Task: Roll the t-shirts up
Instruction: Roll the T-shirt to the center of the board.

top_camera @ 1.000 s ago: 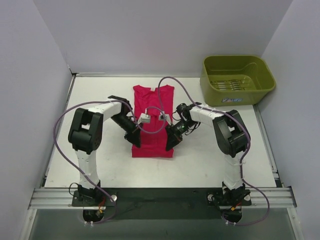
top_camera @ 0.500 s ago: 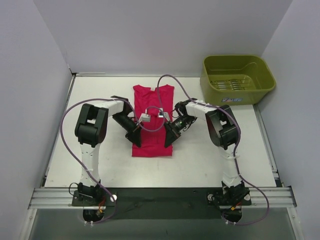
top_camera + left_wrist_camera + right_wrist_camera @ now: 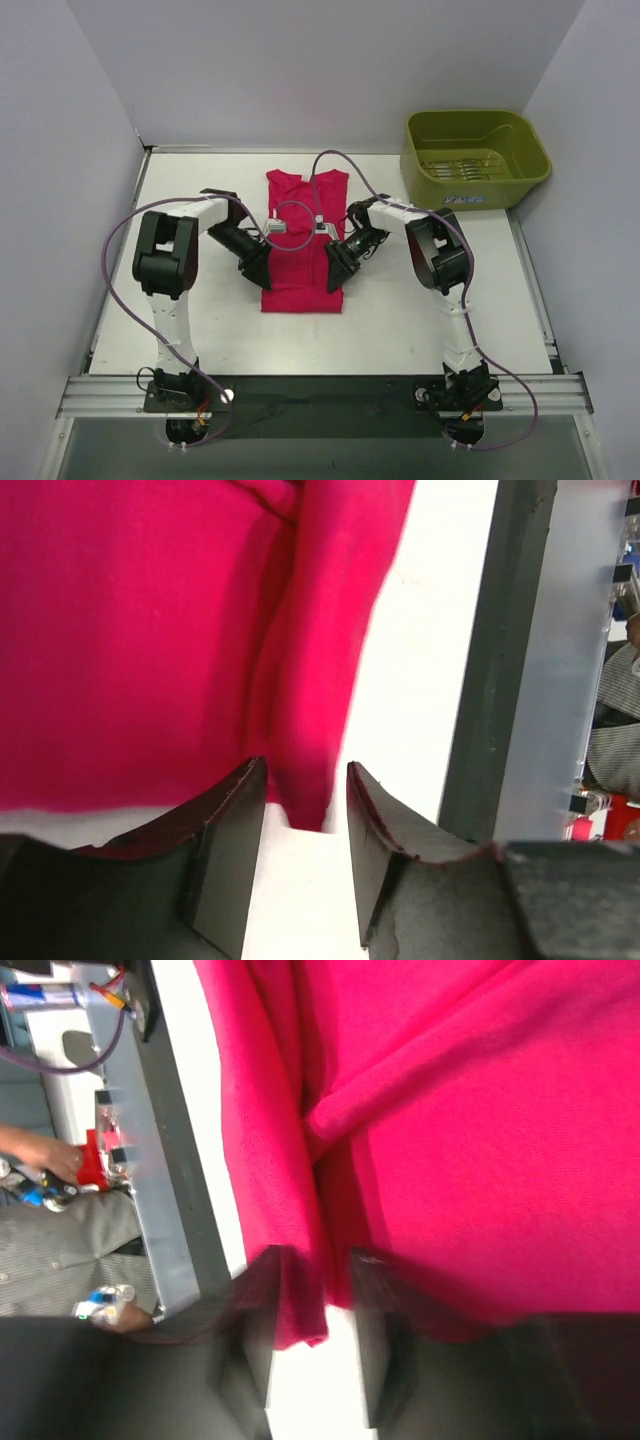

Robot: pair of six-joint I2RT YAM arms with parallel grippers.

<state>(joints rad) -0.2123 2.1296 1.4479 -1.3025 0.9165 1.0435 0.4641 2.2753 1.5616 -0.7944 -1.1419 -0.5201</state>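
The magenta-red t-shirt (image 3: 303,240) lies on the white table, folded into a narrow strip with the neck at the far end. My left gripper (image 3: 262,276) sits at the strip's left edge near the near hem. In the left wrist view the gripper (image 3: 305,785) is open, with a corner of the shirt (image 3: 150,630) between the fingertips. My right gripper (image 3: 335,279) sits at the strip's right edge. In the right wrist view, which is blurred, the gripper (image 3: 312,1265) is open and a folded edge of the shirt (image 3: 480,1130) lies between its jaws.
The olive-green plastic bin (image 3: 415,150) stands at the back right, apart from the shirt. Grey walls close in the table on three sides. A metal rail (image 3: 320,392) runs along the near edge, by the arm bases.
Both grippers have shifted slightly toward the back along the shirt's side edges, and the right arm has drawn in. The shirt's near end has moved a little to the left.
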